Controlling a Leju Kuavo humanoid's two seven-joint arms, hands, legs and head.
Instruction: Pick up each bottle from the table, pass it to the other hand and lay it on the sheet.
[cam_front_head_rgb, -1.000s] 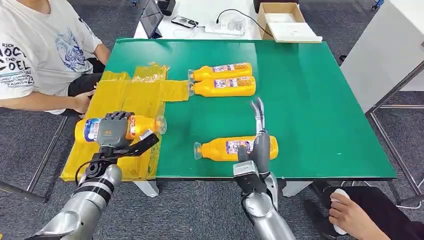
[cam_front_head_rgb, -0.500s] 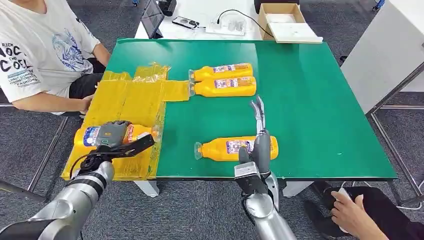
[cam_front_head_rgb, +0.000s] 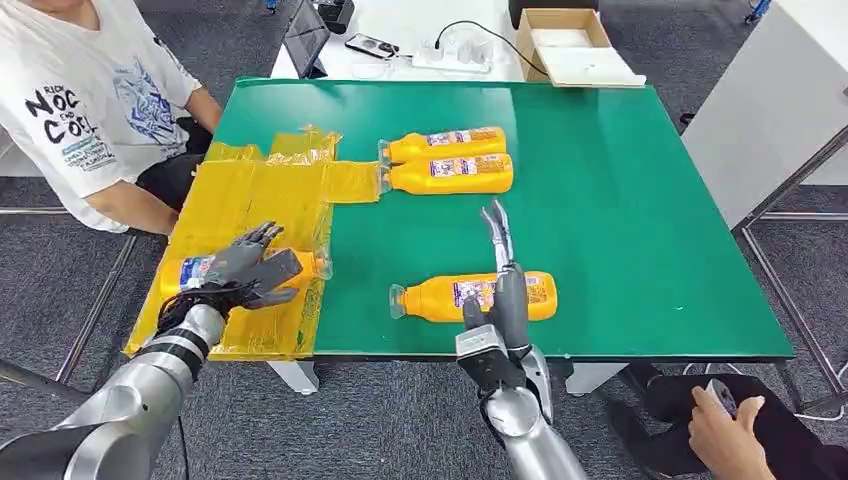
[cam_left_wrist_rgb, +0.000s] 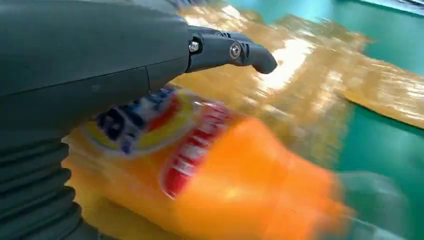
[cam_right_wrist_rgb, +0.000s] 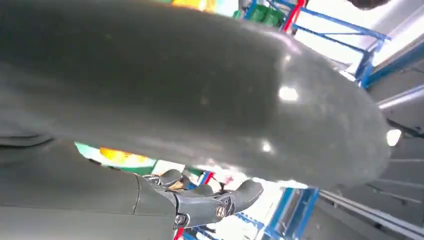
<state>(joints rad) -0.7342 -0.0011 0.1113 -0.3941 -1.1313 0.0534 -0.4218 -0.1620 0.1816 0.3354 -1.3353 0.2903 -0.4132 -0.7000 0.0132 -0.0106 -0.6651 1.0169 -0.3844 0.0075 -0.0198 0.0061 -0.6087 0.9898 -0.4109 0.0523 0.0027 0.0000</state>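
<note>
Green felt-like table (cam_front_head_rgb: 620, 200) filled the middle of the head view, with a crinkled glossy yellow sheet (cam_front_head_rgb: 260, 195) taped over its left end and a person in a white printed shirt (cam_front_head_rgb: 80, 100) seated at the upper left. On the sheet's lower part lay an orange plastic bottle (cam_front_head_rgb: 200, 270), long axis across the frame, cap toward the right; the left hand (cam_front_head_rgb: 250, 270) hovered just over it with fingers spread, holding nothing. Two more bottles (cam_front_head_rgb: 445, 160) lay side by side at upper centre, caps left, and a fourth bottle (cam_front_head_rgb: 470, 297) lay near the table's front edge, cap left, partly hidden by the right hand (cam_front_head_rgb: 500, 280), whose fingers stood straight and apart. From the left wrist, the blurred orange bottle (cam_left_wrist_rgb: 225, 185) lay on the shiny sheet (cam_left_wrist_rgb: 300, 65) beneath the smooth grey hand (cam_left_wrist_rgb: 90, 55). From the right wrist, the grey thumb (cam_right_wrist_rgb: 175, 90) blocked most else.
</note>
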